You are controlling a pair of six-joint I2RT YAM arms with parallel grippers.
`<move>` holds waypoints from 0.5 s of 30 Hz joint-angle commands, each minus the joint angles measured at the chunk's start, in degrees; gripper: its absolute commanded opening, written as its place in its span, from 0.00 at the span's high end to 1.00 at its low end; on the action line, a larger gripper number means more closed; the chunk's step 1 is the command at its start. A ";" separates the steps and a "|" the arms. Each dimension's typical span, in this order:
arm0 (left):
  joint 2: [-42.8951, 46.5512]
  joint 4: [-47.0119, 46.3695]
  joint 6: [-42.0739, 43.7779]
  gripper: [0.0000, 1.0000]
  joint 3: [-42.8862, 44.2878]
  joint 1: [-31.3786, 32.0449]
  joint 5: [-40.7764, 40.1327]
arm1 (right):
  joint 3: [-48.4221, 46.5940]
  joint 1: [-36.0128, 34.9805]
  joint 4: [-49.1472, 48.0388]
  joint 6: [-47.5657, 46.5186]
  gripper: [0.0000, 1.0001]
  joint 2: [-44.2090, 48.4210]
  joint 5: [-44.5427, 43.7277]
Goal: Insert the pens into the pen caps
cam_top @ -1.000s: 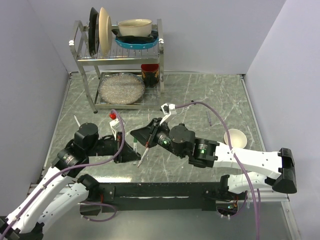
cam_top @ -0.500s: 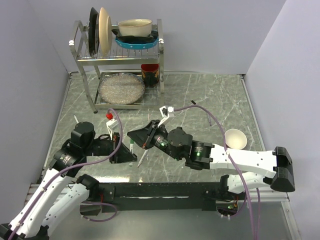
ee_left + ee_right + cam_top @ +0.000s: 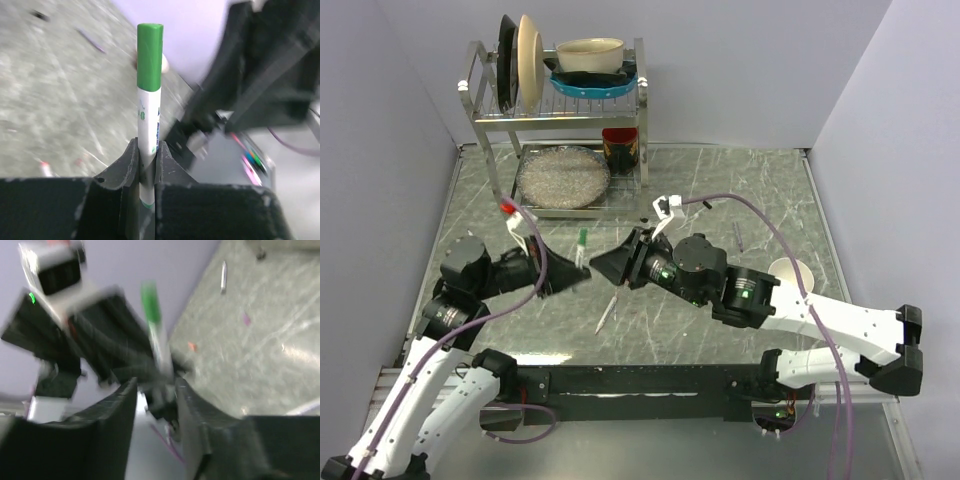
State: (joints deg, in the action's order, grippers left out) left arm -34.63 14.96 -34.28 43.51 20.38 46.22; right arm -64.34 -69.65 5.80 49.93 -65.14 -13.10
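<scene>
My left gripper [image 3: 572,272] [image 3: 146,150] is shut on a whitish pen [image 3: 148,125] that stands upright in it and is held above the table. A green cap [image 3: 150,55] [image 3: 582,240] sits on its upper end. My right gripper [image 3: 612,268] [image 3: 155,387] is open and empty, right next to the left gripper and facing it; the green-capped pen [image 3: 154,325] shows blurred just beyond its jaws. A second pen [image 3: 607,312] lies on the table below both grippers. A third pen [image 3: 738,237] [image 3: 223,276] lies at the right. A small red cap [image 3: 191,346] lies on the table.
A metal dish rack [image 3: 490,120] with plates and bowls stands at the back left, a red and black cup [image 3: 620,148] on its lower shelf. A white bowl [image 3: 790,275] sits on the table at the right, by the right arm.
My left gripper has lifted the green-capped pen up and back to the left. My right gripper has drawn a little up and right. The pen on the table has stayed put.
</scene>
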 commanded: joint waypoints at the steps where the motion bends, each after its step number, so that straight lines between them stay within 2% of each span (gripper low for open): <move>1: 0.44 -3.37 -0.35 0.99 1.58 -1.13 -10.35 | -5.45 2.75 10.01 -3.17 0.43 2.74 5.02; 6: -2.45 3.39 1.06 0.99 2.28 -1.13 -14.83 | -1.86 4.17 11.86 -2.91 0.29 8.26 1.86; 7: -4.02 3.93 1.06 0.99 2.20 -1.13 -15.54 | -1.15 4.17 13.08 -2.74 0.22 9.32 -0.15; 10: -7.89 1.49 -3.05 0.99 -1.04 -0.70 -15.63 | 2.63 4.26 15.89 -1.69 0.14 13.80 -4.89; 11: -8.95 0.43 -4.46 0.99 -3.14 0.79 -15.89 | 4.38 4.34 16.86 -1.07 0.13 15.73 -6.22; 15: -14.49 -3.35 -9.57 0.99 -6.24 7.38 -26.32 | 6.77 4.34 22.05 1.57 0.11 19.00 -11.76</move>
State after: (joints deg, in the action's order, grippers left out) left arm -45.08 15.29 -38.44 40.05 22.44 29.15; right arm -59.57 -65.60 21.85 49.04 -48.42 -17.06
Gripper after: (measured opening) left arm 0.121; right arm 0.884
